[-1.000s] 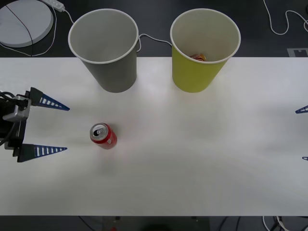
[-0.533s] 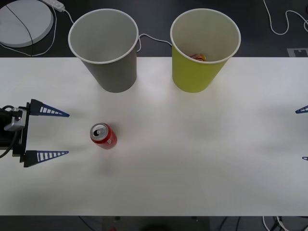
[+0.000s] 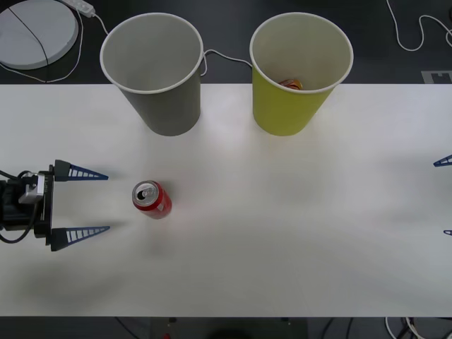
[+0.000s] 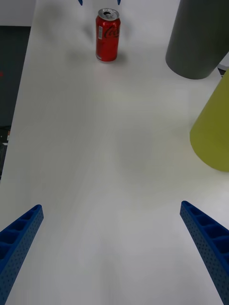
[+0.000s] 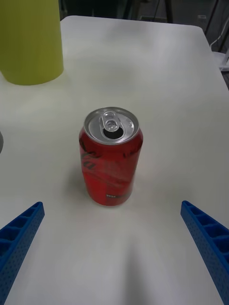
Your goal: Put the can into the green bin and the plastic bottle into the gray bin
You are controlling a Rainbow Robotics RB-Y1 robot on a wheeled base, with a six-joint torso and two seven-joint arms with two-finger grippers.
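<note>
We are seeing the can (image 3: 151, 199) standing upright on the white table (image 3: 282, 233), in front of the gray bin (image 3: 152, 70) and well left of the green bin (image 3: 300, 70), so its step is not yet done, while something reddish is already lying inside the green bin. Our left gripper (image 3: 85, 202) is spread wide, grasping nothing, just beside the can and lined up with it; our right gripper (image 3: 445, 196) is waiting released at the table's far right edge. Nothing is standing between left gripper and can, no plastic bottle is appearing on the table, and cables are trailing behind the 2 bins.

Upright red can (image 3: 152, 199) on table (image 3: 282, 233)
</note>
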